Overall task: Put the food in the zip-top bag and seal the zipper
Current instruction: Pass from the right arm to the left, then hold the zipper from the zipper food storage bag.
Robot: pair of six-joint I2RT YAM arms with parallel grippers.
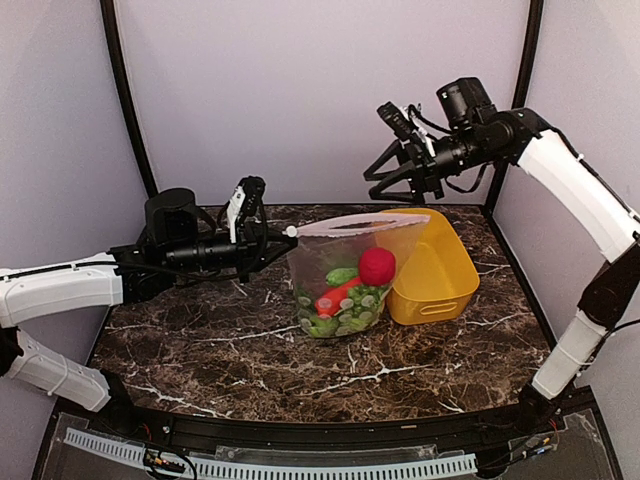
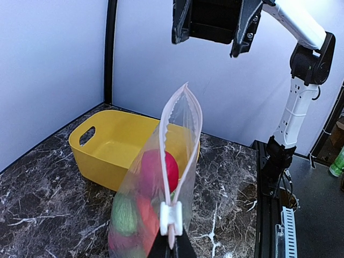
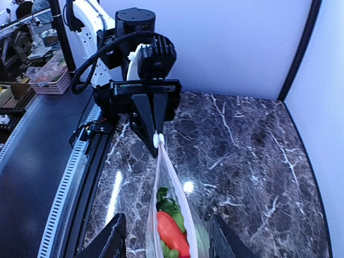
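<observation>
My left gripper [image 2: 172,248] is clamping the slider end of the zipper [image 2: 163,129], jaws together on it, and holding the zip-top bag [image 1: 345,255] upright on the marble table [image 1: 200,340], where it is touching the yellow basket [image 1: 440,265]. The bag's mouth is gaping slightly. The food is sitting inside: red ball [image 1: 377,266], red pepper [image 1: 335,298], cucumber [image 1: 341,275], grapes [image 1: 340,322]. My right gripper [image 1: 398,172] is hovering above the bag, fingers apart and gripping nothing.
</observation>
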